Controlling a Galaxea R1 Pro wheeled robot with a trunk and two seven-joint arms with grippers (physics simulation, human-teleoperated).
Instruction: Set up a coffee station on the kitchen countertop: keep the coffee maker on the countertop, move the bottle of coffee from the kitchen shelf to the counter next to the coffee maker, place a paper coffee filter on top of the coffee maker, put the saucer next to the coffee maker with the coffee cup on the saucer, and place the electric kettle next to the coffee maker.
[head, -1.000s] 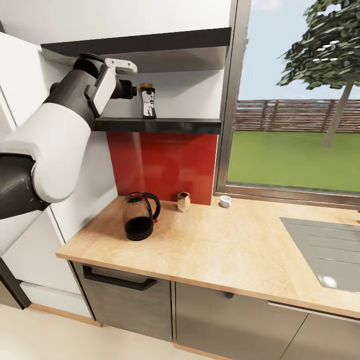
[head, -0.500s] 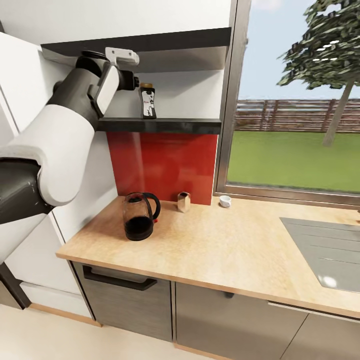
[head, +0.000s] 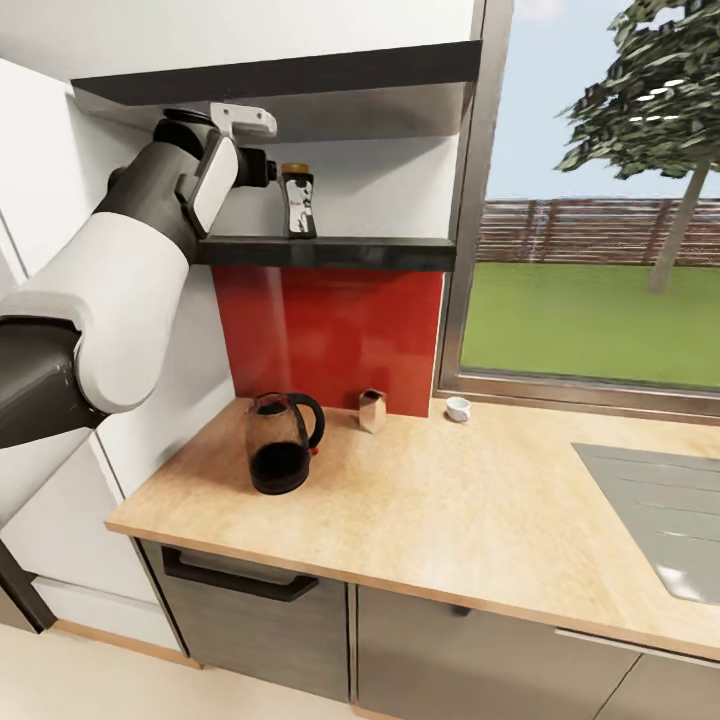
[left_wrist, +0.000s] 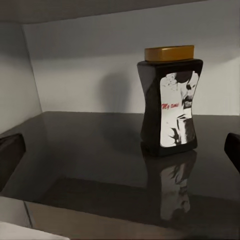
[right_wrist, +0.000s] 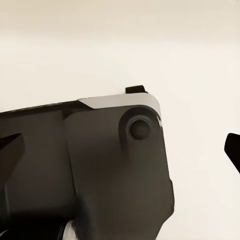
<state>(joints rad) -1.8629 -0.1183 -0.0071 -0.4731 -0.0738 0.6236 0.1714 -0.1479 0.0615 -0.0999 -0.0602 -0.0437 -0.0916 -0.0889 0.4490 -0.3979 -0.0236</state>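
Note:
The bottle of coffee (head: 296, 202), a dark jar with a yellow lid and white label, stands upright on the black kitchen shelf (head: 330, 251). My left gripper (head: 264, 170) is at shelf height just left of it, open and apart from it. In the left wrist view the bottle of coffee (left_wrist: 170, 107) stands ahead between my spread fingertips (left_wrist: 10, 157). The electric kettle (head: 280, 443) sits on the kitchen countertop (head: 450, 520) at the left. A coffee cup (head: 458, 408) rests by the window sill. My right gripper (right_wrist: 120, 150) is open over pale floor. The coffee maker and saucer are out of view.
A small tan container (head: 372, 410) stands against the red backsplash (head: 330, 330). The steel sink (head: 660, 510) is inset at the right. A shelf ceiling (head: 280, 75) hangs close over my left wrist. A white cabinet wall (head: 40, 170) lies left of my arm.
My left wrist rose a little and the gripper came closer to the bottle. The whole head view has shifted slightly, so the camera moved. Nothing on the counter moved.

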